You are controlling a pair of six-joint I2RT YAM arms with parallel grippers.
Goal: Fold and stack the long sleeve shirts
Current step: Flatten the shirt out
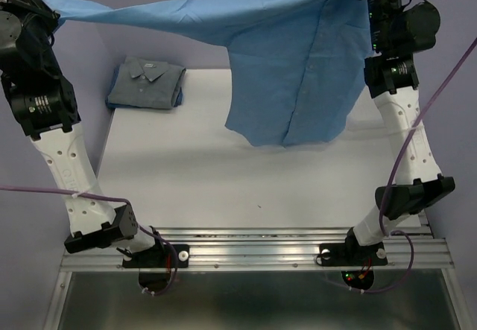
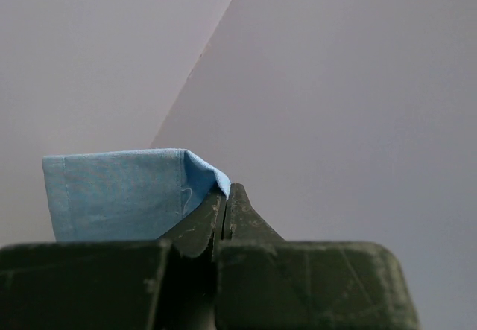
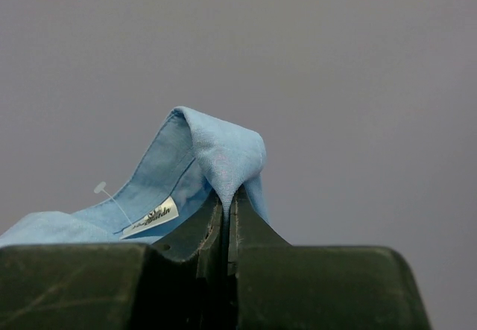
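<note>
Sagging blue shirt (image 1: 298,69), seemingly cotton, wrinkled

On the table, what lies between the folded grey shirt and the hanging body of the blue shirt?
Nothing: in the top view only bare table shows between the grey shirt and the blue shirt.

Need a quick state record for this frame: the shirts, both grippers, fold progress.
light blue shirt: unfolded, lifted, stretched between the arms, body hanging over the table
grey shirt: folded, lying on a folded dark blue one at the table's far-left corner
left gripper: shut on light blue shirt's sleeve end
right gripper: shut on light blue shirt near its label
progress: two shirts folded and stacked
</note>
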